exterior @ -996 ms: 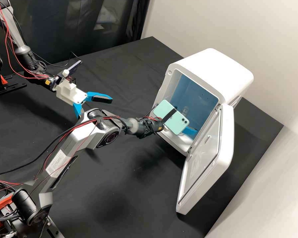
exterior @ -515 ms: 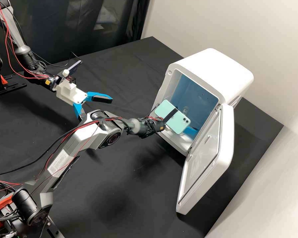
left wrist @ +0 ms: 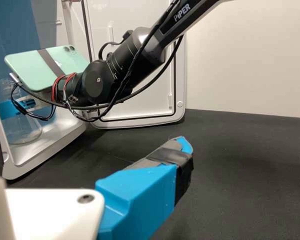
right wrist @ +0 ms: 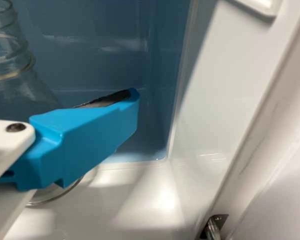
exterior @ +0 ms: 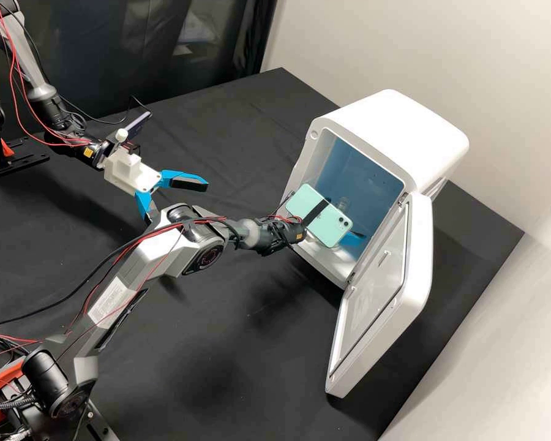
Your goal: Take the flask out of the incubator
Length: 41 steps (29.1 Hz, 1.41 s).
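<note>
The white incubator [exterior: 398,128] stands at the bench's right with its door [exterior: 379,294] swung open and a blue inside. A clear glass flask [exterior: 344,202] stands upright on its floor, also seen in the left wrist view as the flask [left wrist: 22,127]. My right gripper [exterior: 349,242] is inside the chamber and open. One blue finger [right wrist: 85,135] lies close beside the flask [right wrist: 10,65]; the other finger is hidden. My left gripper [exterior: 174,199] hangs open and empty over the bench, well left of the incubator.
A mint-green phone [exterior: 318,215] strapped to the right wrist covers much of the chamber opening. The right arm [left wrist: 120,65] stretches low across the bench middle. The open door stands out toward the bench's front right. Red cables trail at the left.
The right arm has pushed slightly deeper into the incubator, then held still. The left arm has not moved.
</note>
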Motion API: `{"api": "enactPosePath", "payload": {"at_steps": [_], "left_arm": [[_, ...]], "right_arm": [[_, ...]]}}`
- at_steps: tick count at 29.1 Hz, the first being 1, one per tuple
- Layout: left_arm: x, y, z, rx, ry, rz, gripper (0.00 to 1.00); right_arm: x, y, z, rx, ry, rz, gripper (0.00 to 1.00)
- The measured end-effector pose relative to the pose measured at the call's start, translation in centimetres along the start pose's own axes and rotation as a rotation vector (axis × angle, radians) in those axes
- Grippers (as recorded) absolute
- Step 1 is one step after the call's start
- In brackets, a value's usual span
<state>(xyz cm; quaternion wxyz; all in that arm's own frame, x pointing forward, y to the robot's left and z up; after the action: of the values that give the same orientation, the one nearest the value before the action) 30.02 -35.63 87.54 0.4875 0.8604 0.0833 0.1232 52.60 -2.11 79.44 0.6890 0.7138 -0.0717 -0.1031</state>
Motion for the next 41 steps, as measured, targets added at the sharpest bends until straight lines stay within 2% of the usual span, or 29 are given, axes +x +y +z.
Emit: {"api": "enactPosePath", "payload": {"at_steps": [5, 12, 24, 27, 31, 41], "left_arm": [[0.00, 0.00, 0.00, 0.000, 0.000, 0.000, 1.00], [0.00, 0.00, 0.00, 0.000, 0.000, 0.000, 1.00], [0.00, 0.00, 0.00, 0.000, 0.000, 0.000, 1.00], [0.00, 0.00, 0.00, 0.000, 0.000, 0.000, 1.00], [0.00, 0.00, 0.00, 0.000, 0.000, 0.000, 1.00], [0.00, 0.00, 0.00, 0.000, 0.000, 0.000, 1.00]], "right_arm": [[0.00, 0.00, 0.00, 0.000, 0.000, 0.000, 0.00], [0.00, -0.03, -0.08, -0.019, 0.009, -0.003, 0.00], [0.00, -0.04, -0.10, -0.016, 0.011, -0.005, 0.00], [-0.02, -0.10, -0.09, -0.026, 0.014, -0.007, 0.00], [-0.05, -0.17, -0.03, -0.018, 0.016, -0.007, 0.00], [-0.07, -0.19, 0.00, -0.018, 0.016, -0.007, 0.00]]}}
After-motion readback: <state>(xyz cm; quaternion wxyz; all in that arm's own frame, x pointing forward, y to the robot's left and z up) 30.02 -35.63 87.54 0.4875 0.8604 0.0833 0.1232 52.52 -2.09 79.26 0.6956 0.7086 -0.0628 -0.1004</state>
